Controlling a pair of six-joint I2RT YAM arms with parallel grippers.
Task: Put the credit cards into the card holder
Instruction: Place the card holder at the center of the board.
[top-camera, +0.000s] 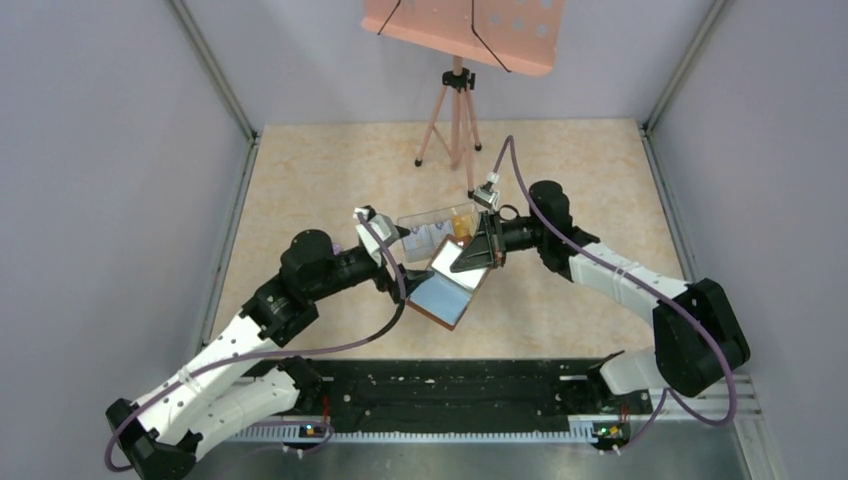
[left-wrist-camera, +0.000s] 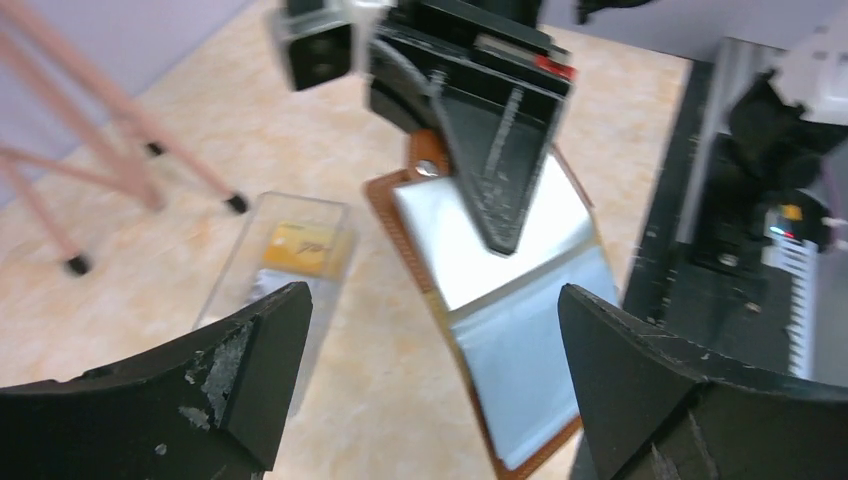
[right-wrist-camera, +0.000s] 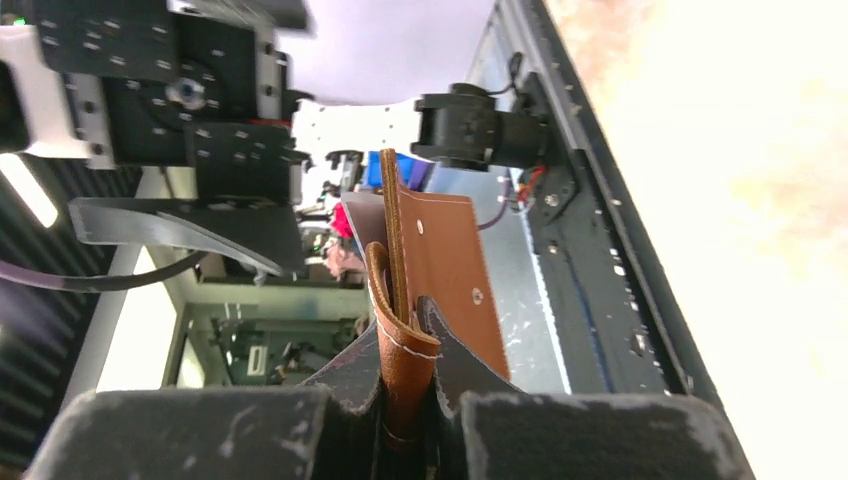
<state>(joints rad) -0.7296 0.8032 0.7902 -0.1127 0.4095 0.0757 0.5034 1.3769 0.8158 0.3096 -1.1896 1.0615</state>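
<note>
Card holder (top-camera: 446, 291) is gaping open while the right gripper (right-wrist-camera: 405, 375) is pinching its tab edge; the left gripper (left-wrist-camera: 432, 335) is hovering beside it, fingers spread, empty.

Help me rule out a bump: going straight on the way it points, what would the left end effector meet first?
Most likely the open card holder, which lies dead ahead of the open left end effector. The right end effector grips it by one edge. Depth is unclear.
</note>
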